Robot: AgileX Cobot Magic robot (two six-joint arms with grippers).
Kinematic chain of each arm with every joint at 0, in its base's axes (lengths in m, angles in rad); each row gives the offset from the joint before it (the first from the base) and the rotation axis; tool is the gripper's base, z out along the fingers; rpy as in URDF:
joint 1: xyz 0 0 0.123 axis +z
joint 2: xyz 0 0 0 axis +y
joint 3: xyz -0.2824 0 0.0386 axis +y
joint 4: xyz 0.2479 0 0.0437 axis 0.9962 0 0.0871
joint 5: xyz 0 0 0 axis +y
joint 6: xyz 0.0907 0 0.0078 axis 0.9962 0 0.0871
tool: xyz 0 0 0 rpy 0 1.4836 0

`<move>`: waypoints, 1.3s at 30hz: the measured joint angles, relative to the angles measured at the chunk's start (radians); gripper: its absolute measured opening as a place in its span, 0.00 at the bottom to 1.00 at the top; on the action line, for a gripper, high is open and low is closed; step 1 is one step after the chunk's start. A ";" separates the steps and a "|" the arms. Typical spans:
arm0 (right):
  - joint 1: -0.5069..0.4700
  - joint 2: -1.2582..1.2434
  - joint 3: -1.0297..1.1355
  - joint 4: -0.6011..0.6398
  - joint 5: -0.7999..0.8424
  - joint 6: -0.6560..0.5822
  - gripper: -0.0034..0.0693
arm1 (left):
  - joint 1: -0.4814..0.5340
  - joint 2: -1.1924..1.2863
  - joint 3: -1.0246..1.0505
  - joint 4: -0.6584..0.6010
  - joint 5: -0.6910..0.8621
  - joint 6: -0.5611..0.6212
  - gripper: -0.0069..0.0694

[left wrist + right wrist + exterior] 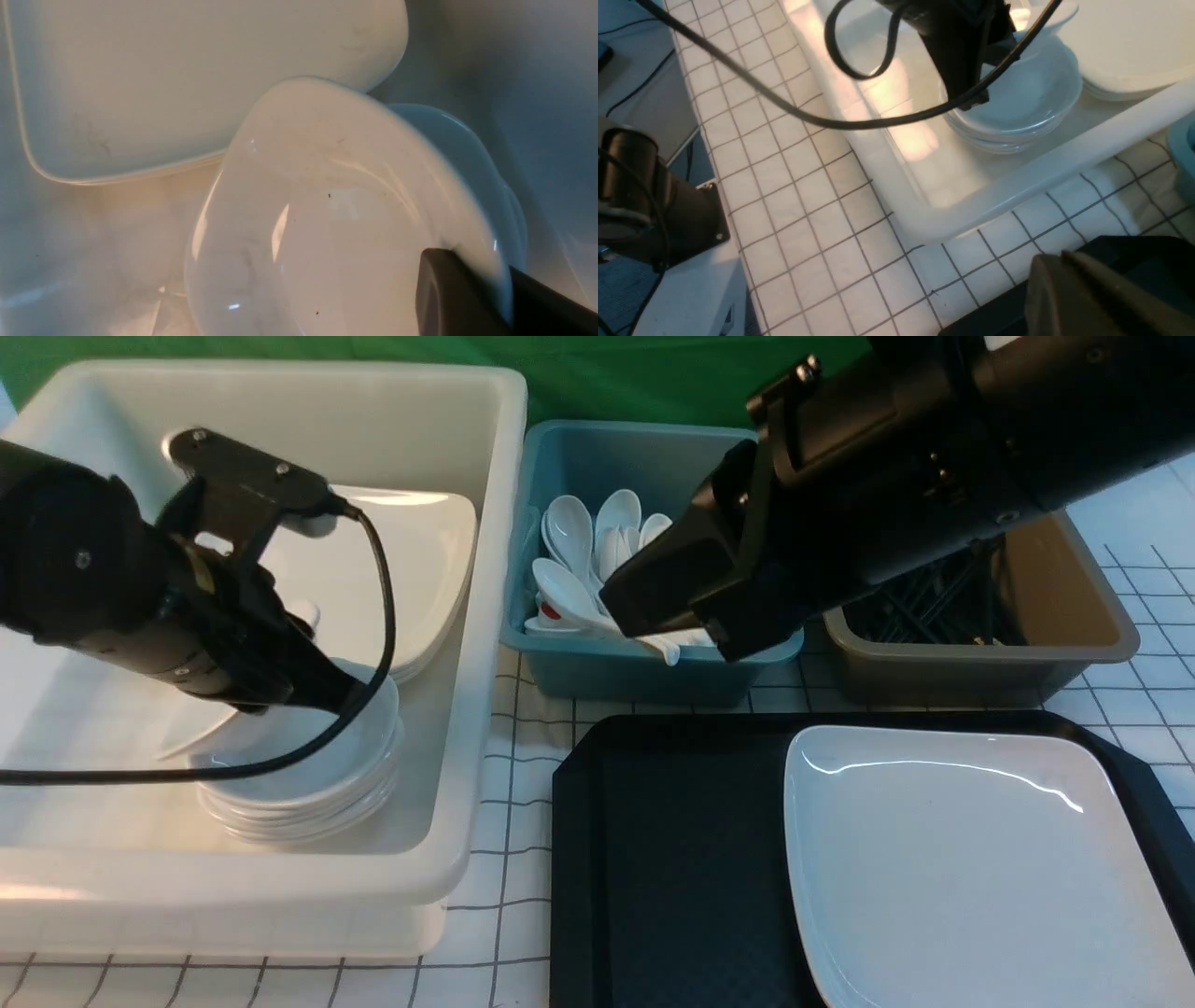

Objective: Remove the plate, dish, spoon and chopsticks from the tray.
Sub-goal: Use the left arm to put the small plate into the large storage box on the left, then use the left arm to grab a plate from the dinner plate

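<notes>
The large white plate [971, 868] lies on the right half of the black tray [672, 859]; the tray's left half is bare. My left gripper [313, 686] is inside the white bin, shut on the rim of a small white dish [327, 224]. It holds the dish tilted just above a stack of like dishes [308, 784]. My right gripper [653, 621] is shut and empty, hovering over the teal bin's front edge; its fingers [1064, 284] show above the tray's corner [1148, 261]. White spoons [579, 569] lie in the teal bin. Black chopsticks [943, 607] lie in the brown bin.
The big white bin [467, 728] at the left also holds a stack of large plates [411, 579]. The teal bin [635, 677] and the brown bin [1074, 653] stand behind the tray. The left arm's black cable [378, 616] loops over the dishes. The cloth is a white grid.
</notes>
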 joint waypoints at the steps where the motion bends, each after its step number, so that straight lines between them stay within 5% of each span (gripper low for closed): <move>1: 0.000 0.000 -0.002 -0.004 -0.002 0.003 0.05 | 0.000 0.000 0.001 -0.017 -0.007 0.011 0.17; 9: 0.000 0.000 -0.003 -0.031 -0.009 0.016 0.05 | -0.001 0.003 0.001 -0.103 -0.017 0.078 0.46; 15: 0.000 -0.018 -0.003 -0.182 -0.014 0.075 0.05 | -0.001 -0.031 -0.015 -0.274 0.044 0.102 0.59; 21: -0.035 -0.079 -0.003 -0.394 0.073 0.160 0.05 | -0.064 -0.071 -0.084 -0.466 0.065 0.140 0.43; 24: -0.154 -0.132 -0.001 -0.493 0.177 0.193 0.05 | -0.220 -0.052 -0.178 -0.491 0.076 0.141 0.17; 27: -0.286 -0.191 0.032 -0.510 0.199 0.204 0.05 | -0.339 0.014 -0.273 -0.507 0.098 0.105 0.10; 34: -0.456 -0.340 0.189 -0.510 0.209 0.211 0.05 | -0.457 0.265 -0.476 -0.512 0.152 0.048 0.11; 39: -0.470 -0.477 0.313 -0.492 0.181 0.211 0.05 | -0.463 0.505 -0.641 -0.488 0.217 -0.002 0.31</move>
